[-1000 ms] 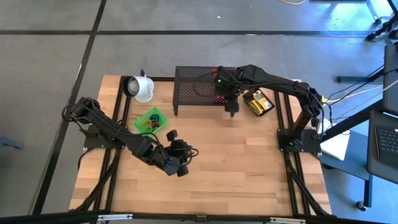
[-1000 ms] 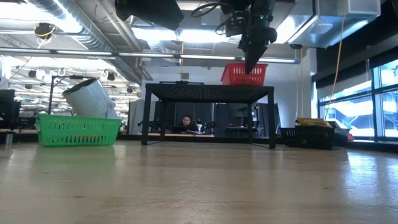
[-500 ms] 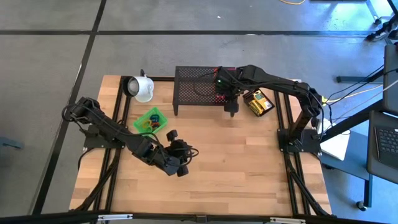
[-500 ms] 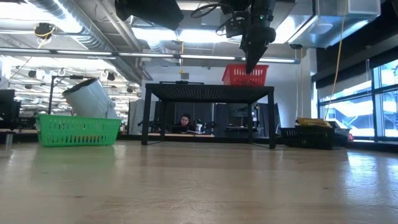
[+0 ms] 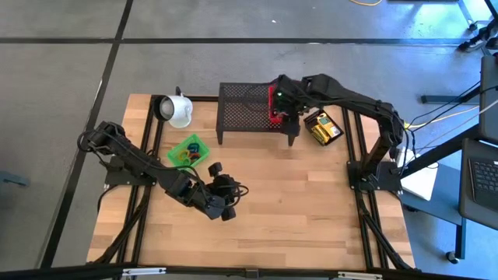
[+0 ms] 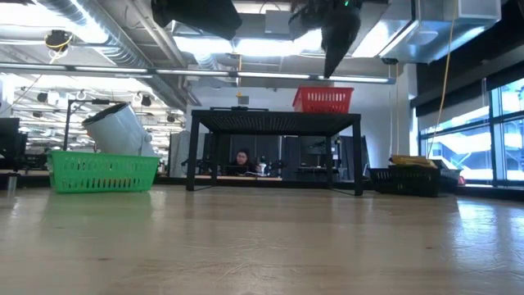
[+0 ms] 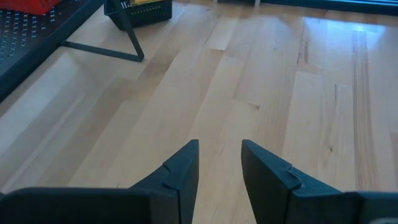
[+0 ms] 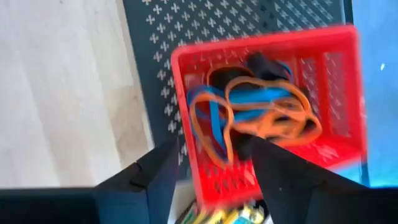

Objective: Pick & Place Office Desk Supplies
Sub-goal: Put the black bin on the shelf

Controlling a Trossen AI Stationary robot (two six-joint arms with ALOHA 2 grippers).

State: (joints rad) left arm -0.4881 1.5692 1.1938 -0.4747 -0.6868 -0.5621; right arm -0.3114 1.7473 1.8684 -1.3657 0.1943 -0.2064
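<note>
Above the red basket (image 8: 267, 112) of loops (image 8: 249, 109), right gripper (image 8: 211, 165) spread, empty; no legible print.

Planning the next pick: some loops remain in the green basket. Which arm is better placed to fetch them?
Left, probably. The left gripper rests near the green basket, fingers apart and empty. The right gripper hangs over the red basket on the black mesh shelf, farther off.

text: none legible | labels: none (print too blurred)
</note>
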